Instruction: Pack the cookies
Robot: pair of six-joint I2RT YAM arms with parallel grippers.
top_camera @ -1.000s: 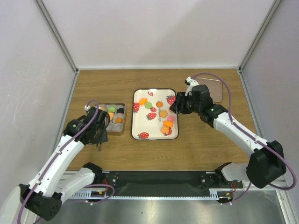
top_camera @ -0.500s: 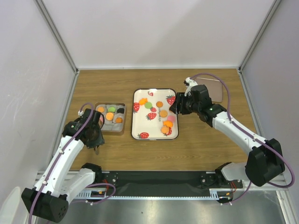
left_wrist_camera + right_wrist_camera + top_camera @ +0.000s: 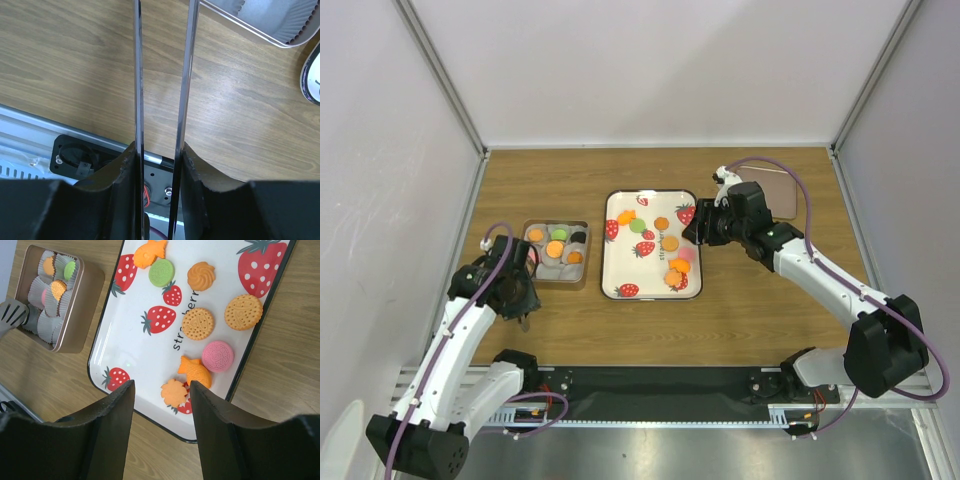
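Several cookies (image 3: 197, 323), orange, green and pink, lie on the white strawberry-print tray (image 3: 140, 355), also seen from above (image 3: 620, 265). More cookies (image 3: 554, 248) sit in paper cups in the brown tin box (image 3: 556, 285). My right gripper (image 3: 161, 387) is open and empty, hovering over the tray's right edge (image 3: 695, 232), above an orange flower-shaped cookie (image 3: 174, 392). My left gripper (image 3: 520, 296) is shut on metal tongs (image 3: 137, 75), low over the table just in front of the box's near-left corner. The tongs' tip (image 3: 12, 315) shows beside the box.
A flat brown lid (image 3: 775, 190) lies at the back right behind my right arm. The box corner (image 3: 260, 20) and the tray's edge (image 3: 312, 70) show in the left wrist view. The black base rail (image 3: 660, 385) runs along the near edge.
My left arm has drawn back to the left and towards the near edge, off the box, with the tongs in it. My right arm has barely moved.
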